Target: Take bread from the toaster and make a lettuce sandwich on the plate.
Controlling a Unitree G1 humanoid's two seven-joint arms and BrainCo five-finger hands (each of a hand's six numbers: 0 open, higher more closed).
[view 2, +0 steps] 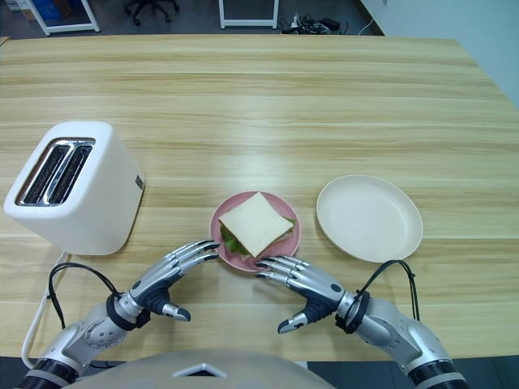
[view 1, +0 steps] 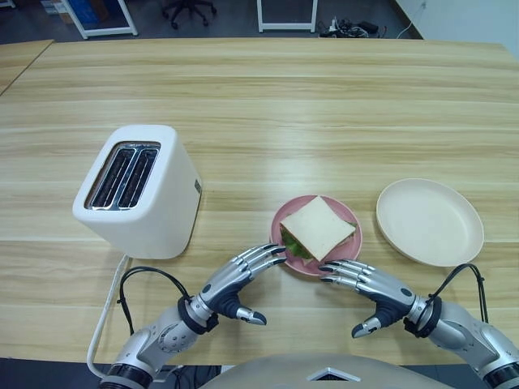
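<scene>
One sandwich [view 1: 318, 227] on the plate [view 1: 285, 212], light, squashy. Left hand [view 1: 231, 288], right hand [view 1: 377, 288] alongside, fingers [view 1: 259, 258] spread, empty. Pinch gently at opposite edges.

The toaster [view 1: 142, 194] is creamy white with dark, silver-rimmed slots; its cord [view 1: 101, 324] is white. The bread [view 1: 318, 227] is pale white, with green lettuce [view 1: 293, 245] at its edge, on a pink plate [view 1: 312, 267]. The second plate [view 1: 430, 221] is plain cream. The table [view 1: 284, 105] is light wood with streaky grain. The left hand [view 1: 235, 284] and right hand [view 1: 373, 288] are silver with black palms.
</scene>
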